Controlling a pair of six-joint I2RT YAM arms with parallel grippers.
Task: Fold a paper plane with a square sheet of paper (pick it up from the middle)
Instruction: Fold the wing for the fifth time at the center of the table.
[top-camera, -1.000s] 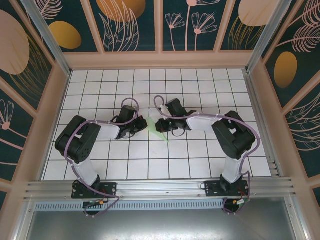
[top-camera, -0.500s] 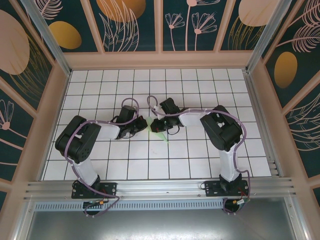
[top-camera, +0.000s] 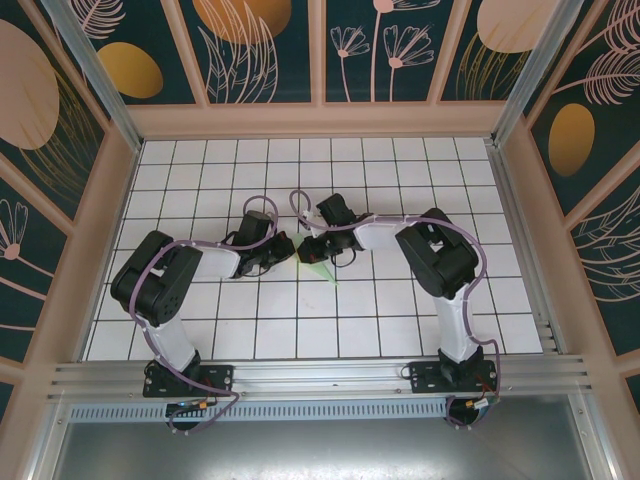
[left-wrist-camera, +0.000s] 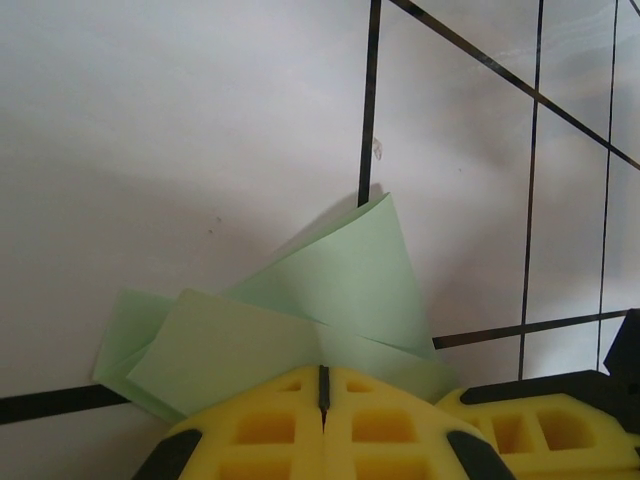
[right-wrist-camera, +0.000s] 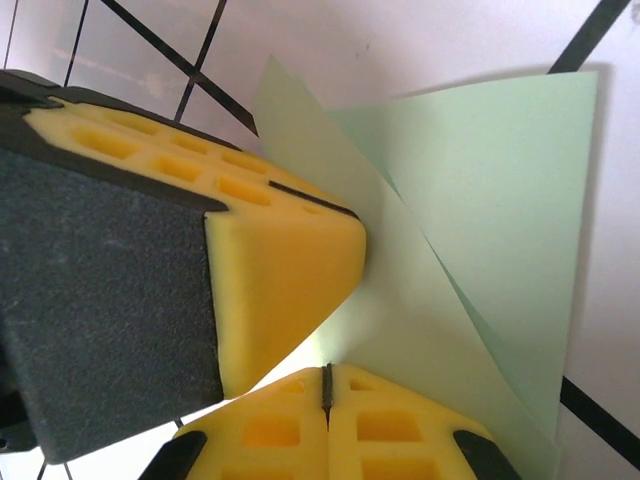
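My left hand (top-camera: 284, 250) and right hand (top-camera: 312, 250) are both closed, pads together, tips meeting over the folded sheet of paper (left-wrist-camera: 330, 290) in the middle of the table (top-camera: 400, 320). It looks featherlight, floppy and slippery (flaps standing up), so I'd pinch it only at the layered middle fold.

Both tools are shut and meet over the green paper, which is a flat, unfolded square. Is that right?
Not quite. The green paper is folded, not a flat square: the left wrist view shows overlapping layers with angled fold edges. The rest holds: the left tool and the right tool are shut and meet over it.
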